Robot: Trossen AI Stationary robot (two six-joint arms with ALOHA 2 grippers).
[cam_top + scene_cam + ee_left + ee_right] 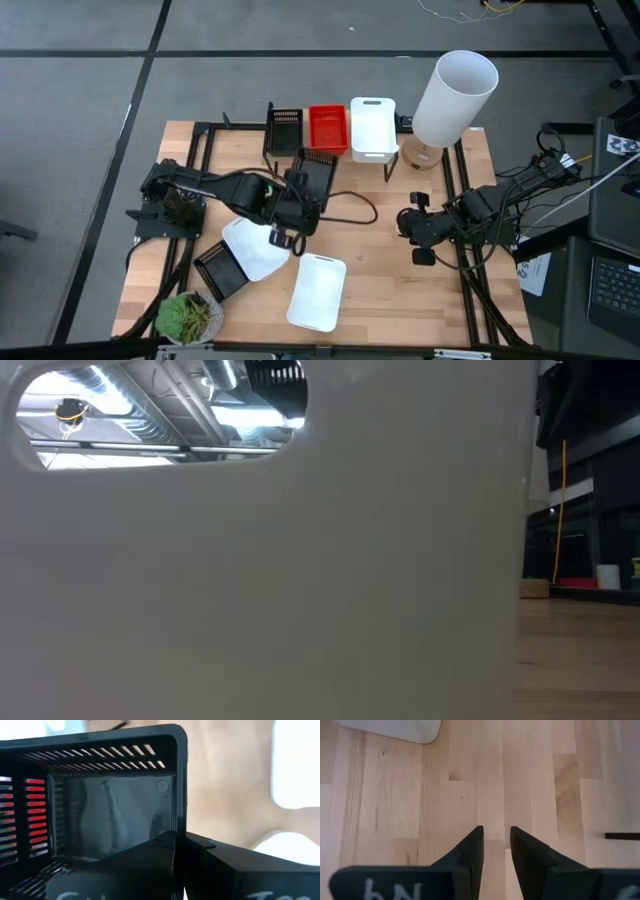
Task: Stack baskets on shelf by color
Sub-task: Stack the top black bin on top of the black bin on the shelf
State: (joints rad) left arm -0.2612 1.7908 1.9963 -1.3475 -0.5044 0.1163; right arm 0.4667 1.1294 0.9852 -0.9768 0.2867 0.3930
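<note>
On the shelf (pixel 400 122) at the table's far side a black basket (pixel 285 128), a red basket (pixel 327 128) and a white basket (pixel 373 128) stand side by side. My left gripper (pixel 303 192) is shut on another black basket (pixel 318 172), held up just in front of the shelf. Two white baskets (pixel 255 248) (pixel 318 292) and one black basket (pixel 220 270) lie on the table's near left. My right gripper (pixel 496 837) hangs open over bare wood at the right, touching nothing. My left gripper (pixel 181 840) pinches one side wall (pixel 180 815) of the black basket, near a corner, with one finger inside (pixel 135 860) and one outside (pixel 235 860). The fingers slant downward from the table's left. The basket is somewhat tilted, open side up, off the table.
A tall white cylinder (pixel 455 97) stands at the shelf's right end. A potted plant (pixel 188 318) sits at the near left corner. The wall of a white basket (pixel 300 580) fills most of the low view. Bare wood lies between the arms.
</note>
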